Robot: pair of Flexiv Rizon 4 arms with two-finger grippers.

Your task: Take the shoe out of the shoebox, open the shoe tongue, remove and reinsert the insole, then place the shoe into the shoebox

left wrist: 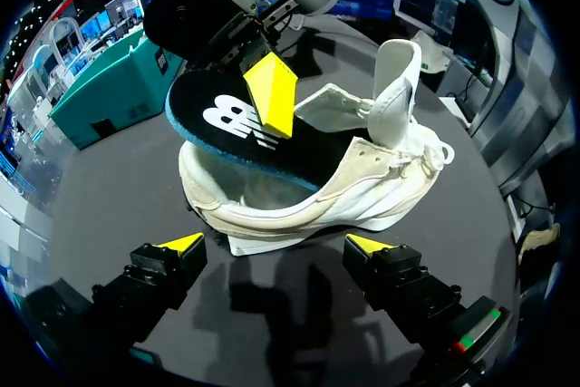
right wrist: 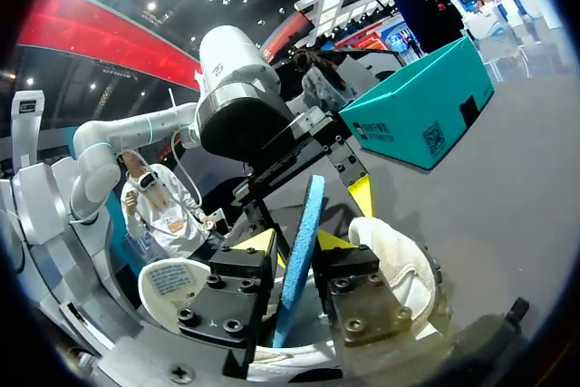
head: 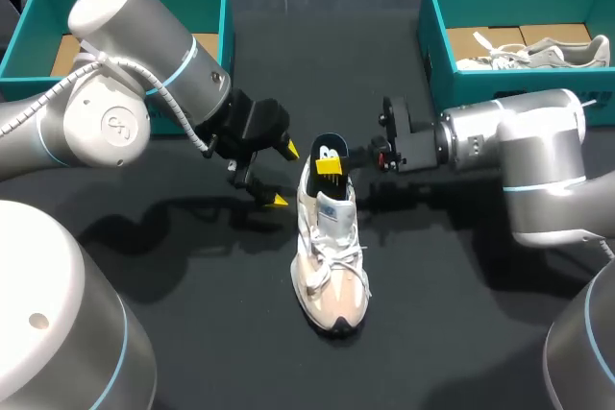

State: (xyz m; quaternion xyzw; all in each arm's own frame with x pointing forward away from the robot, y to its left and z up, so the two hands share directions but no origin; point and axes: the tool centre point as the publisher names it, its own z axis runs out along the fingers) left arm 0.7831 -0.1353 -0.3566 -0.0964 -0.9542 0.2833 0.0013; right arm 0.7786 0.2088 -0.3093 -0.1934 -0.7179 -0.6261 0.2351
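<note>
Shoe (head: 330, 266) lies mid-frame in the head view, out of the box, toe toward the lower edge, laces loose, tongue (head: 336, 210) pulled open. Insole (head: 327, 154) is tipped up at the heel opening: rear end raised clear, front end down inside the shoe. Right gripper (head: 332, 166), in from the right, is clamped on that raised end, a finger on each face. Left gripper (head: 284, 175), just left of the heel, has its fingers spread, holds nothing and is clear of the shoe. Far edge: left shoebox (head: 38, 7) upper left, right shoebox (head: 432, 31) upper right with a second shoe (head: 538, 50) inside. My read: insole step in hand, can't tell whether it's going out or in. The next move doesn't need the shoe braced by the left gripper.
</note>
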